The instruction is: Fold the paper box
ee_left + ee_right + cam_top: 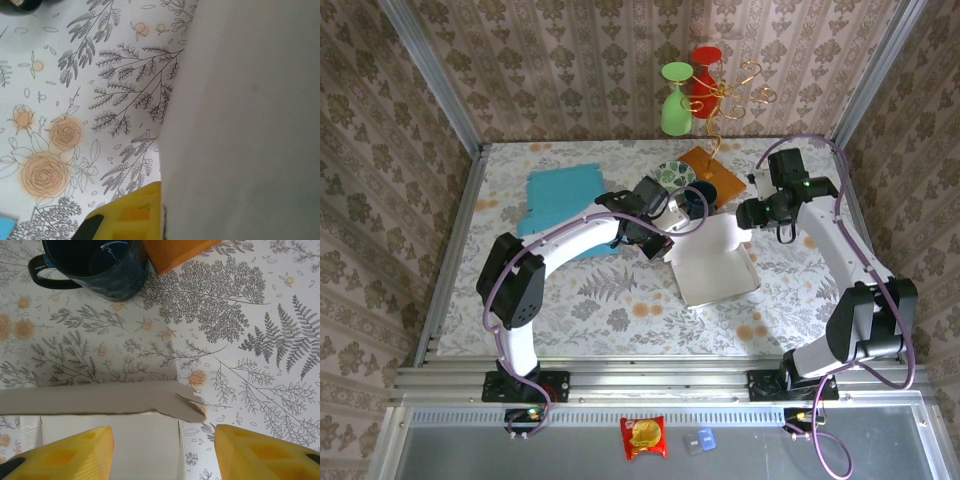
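Observation:
The white paper box (715, 265) lies partly unfolded in the middle of the table, its back flap standing up. My left gripper (660, 243) is at the box's left edge and shut on its side flap. In the left wrist view that white flap (240, 125) covers the right half, with one yellow finger (130, 215) pressed flat against its edge; the other finger is hidden behind the paper. My right gripper (745, 215) hovers open over the box's back right corner. In the right wrist view its fingers (65, 455) straddle the corner, where the grey flap edge (100, 399) ends.
A dark blue mug (695, 200) (100, 265), a patterned plate (672, 175) and an orange card (713, 170) sit just behind the box. A teal cloth (560, 195) lies at the back left. Green (675, 100) and red (705, 70) glasses hang upside down on a gold rack at the back.

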Robot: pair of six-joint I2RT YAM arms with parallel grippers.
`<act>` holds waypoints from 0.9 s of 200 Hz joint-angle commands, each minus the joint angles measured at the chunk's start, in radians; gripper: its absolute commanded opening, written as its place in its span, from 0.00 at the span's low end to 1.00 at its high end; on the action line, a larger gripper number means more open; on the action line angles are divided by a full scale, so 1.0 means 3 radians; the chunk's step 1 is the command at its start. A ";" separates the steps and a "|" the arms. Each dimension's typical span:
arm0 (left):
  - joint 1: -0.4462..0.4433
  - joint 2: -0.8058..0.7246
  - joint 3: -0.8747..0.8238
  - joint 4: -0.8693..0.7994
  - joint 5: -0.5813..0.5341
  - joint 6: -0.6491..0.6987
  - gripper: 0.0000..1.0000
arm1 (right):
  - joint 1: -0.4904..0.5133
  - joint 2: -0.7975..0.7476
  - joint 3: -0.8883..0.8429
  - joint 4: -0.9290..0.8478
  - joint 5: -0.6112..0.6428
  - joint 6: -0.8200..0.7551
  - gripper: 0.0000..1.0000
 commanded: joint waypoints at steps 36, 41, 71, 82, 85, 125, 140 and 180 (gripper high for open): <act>0.0064 -0.0149 -0.0005 -0.0257 0.0021 0.0499 0.00 | -0.0007 -0.0448 -0.0248 0.0204 -0.0388 -0.0127 0.57; 0.0095 -0.0185 -0.0022 -0.0294 0.0023 0.0547 0.00 | -0.0003 -0.0488 -0.0280 0.0238 -0.0431 -0.0142 0.57; 0.0360 -0.0488 -0.0267 -0.0387 0.0080 0.0794 0.00 | 0.0104 -0.0715 -0.0417 0.0344 -0.0599 -0.0293 0.60; 0.0440 -0.0605 -0.0376 -0.0401 0.0090 0.0931 0.00 | 0.0176 -0.0714 -0.0437 0.0304 -0.0606 -0.0381 0.62; 0.0459 -0.0629 -0.0407 -0.0399 0.0085 0.0967 0.00 | 0.0197 -0.0710 -0.0444 0.0292 -0.0598 -0.0401 0.62; 0.0672 -0.0828 -0.0648 -0.0350 0.0000 0.1187 0.00 | 0.0410 -0.0549 -0.0507 0.0308 -0.0480 -0.0465 0.65; 0.0694 -0.0825 -0.0684 -0.0327 -0.0069 0.1213 0.00 | 0.0451 -0.0428 -0.0465 0.0325 -0.0477 -0.0461 0.65; 0.0730 -0.0799 -0.0733 -0.0227 -0.0096 0.1174 0.00 | 0.0554 -0.0086 -0.0239 0.0293 -0.0538 -0.0504 0.64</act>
